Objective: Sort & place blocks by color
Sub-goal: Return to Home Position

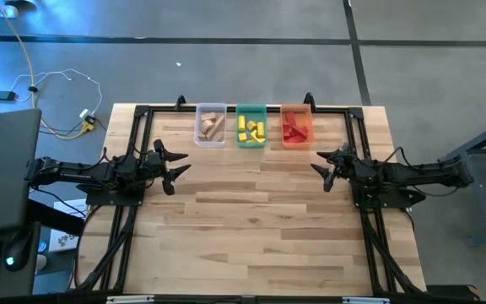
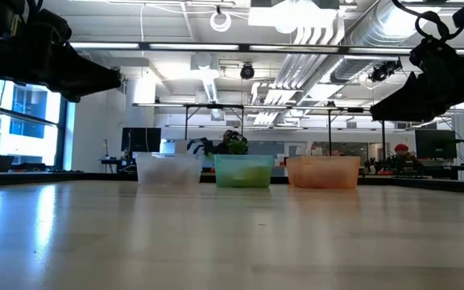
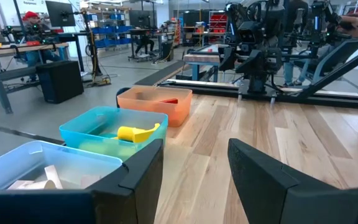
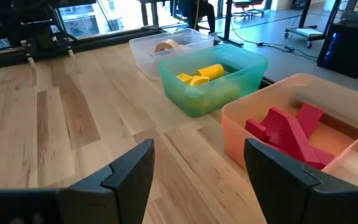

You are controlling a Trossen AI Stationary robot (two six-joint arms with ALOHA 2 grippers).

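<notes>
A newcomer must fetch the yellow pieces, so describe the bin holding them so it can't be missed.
On the wooden table, three small plastic bins stand in a row along the far edge. Take the middle one, the green bin, between a clear bin and an orange bin. It alone holds yellow blocks; its neighbours hold tan blocks and red blocks.
</notes>
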